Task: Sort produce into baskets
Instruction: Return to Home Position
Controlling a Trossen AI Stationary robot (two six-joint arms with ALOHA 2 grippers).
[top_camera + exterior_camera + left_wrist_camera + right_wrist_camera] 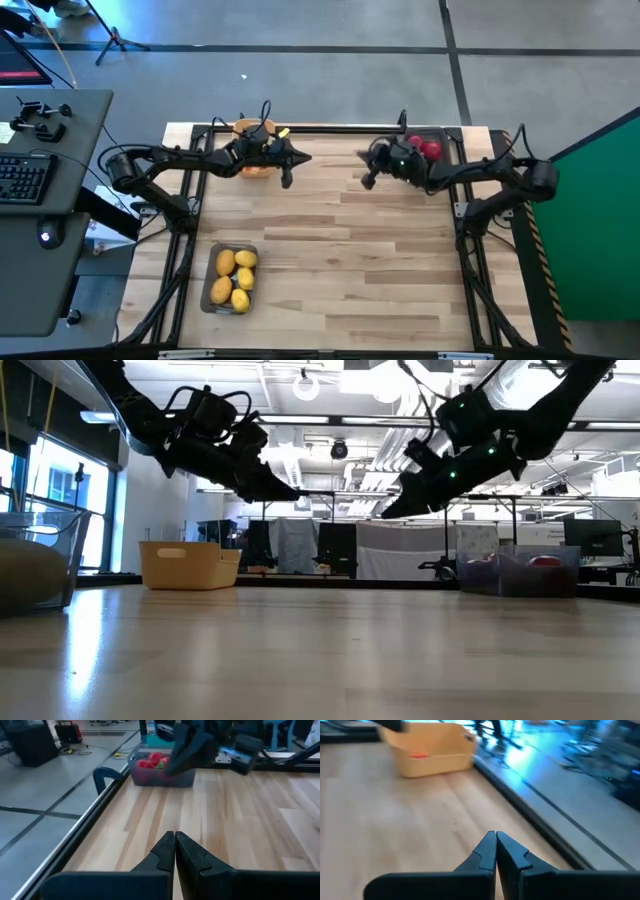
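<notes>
Yellow lemons [233,278] in near grey tray [207,292] | red fruits [150,761] in far tray [162,778] | carrot [417,755] in orange basket [440,747] | sorting looks done | my left hand [175,835], right hand [496,835]: pinched together, empty, above desk [350,260]

We are looking at a lab or workshop: a keyboard [25,178] is sitting on a grey desk [85,130] beside a framed wooden table [340,250], a bare concrete floor [300,60] is spreading around, and exposed ceiling pipes [330,422] are running overhead.
</notes>
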